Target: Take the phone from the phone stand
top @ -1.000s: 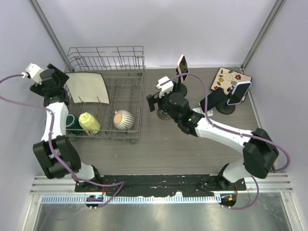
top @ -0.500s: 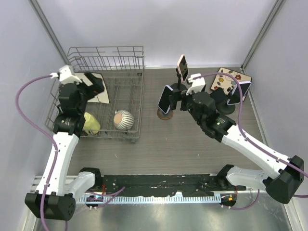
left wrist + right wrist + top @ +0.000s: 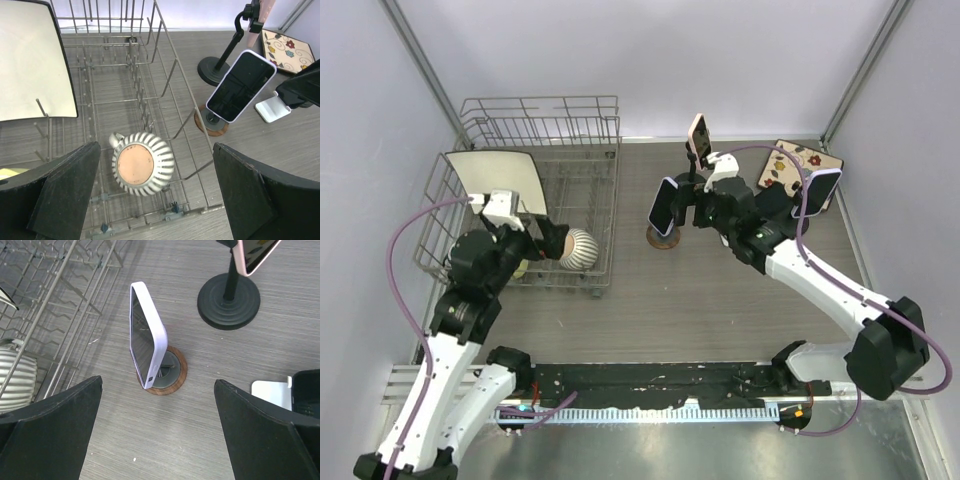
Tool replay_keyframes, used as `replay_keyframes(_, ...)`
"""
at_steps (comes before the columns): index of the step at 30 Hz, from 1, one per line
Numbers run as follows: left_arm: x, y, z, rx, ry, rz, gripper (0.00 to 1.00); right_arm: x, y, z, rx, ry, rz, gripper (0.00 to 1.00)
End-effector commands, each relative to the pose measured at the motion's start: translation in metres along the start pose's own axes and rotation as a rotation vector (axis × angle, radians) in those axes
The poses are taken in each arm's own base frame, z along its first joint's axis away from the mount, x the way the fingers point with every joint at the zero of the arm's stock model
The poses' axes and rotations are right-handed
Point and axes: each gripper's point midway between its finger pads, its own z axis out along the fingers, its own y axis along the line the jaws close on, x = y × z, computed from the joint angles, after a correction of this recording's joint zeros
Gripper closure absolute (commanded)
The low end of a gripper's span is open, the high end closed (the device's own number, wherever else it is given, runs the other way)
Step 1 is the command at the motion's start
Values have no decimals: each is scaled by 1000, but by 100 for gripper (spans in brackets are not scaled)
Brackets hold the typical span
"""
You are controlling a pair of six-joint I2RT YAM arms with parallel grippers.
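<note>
- Gaping wide, the right pincer is hanging well above the tabletop, its two dark fingers spread far apart and gripping nothing.
- Straight ahead of it, centred on the gap between those fingers, the phone in its lilac case is leaning on the round wooden phone stand.
- Neither finger is touching the phone or the stand.
- In the overhead view the phone is sitting just beside the fingertips, and its dark screen is facing away from this pincer.
- Past the phone stand and off to one side of the right pincer, a black stand is holding up a pink-cased phone.
- Behind the right pincer's wrist, a third phone is resting on a dark stand near a patterned tile.
- The left pincer is likewise spreading wide and carrying nothing, hovering over the wire dish rack.
- Directly under the gap between its fingers, a striped cup is lying in the rack, and no finger is meeting it.
- Ahead of that pincer and to its left, a white square plate is standing in the rack.
- Ahead and to its right, outside the rack wall, the lilac phone is showing its black screen toward the left pincer, well apart from it.
</note>
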Motion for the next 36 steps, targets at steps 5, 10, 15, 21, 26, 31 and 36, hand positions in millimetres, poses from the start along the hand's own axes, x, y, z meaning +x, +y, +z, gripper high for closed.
replay_keyframes(5,-12,-6,-14,29,-126,40,0,-35,10,27,-144,-143,24,10)
replay_keyframes(10,-7,-11,-11,52,-99,38,0,-40,5,44,-203,-153,19,22)
replay_keyframes(15,-4,-16,-9,71,-86,33,0,-30,12,59,-251,-118,-9,25)
replay_keyframes(21,1,-19,-6,86,-67,30,0,-18,11,76,-267,-100,-18,35)
replay_keyframes(26,5,-22,-3,96,-49,31,0,-16,11,84,-276,-98,-33,48)
replay_keyframes(31,8,-23,-1,102,-40,34,0,-21,14,81,-295,-100,-54,68)
replay_keyframes(36,10,-24,0,107,-31,33,0,-39,16,66,-298,-137,-77,91)
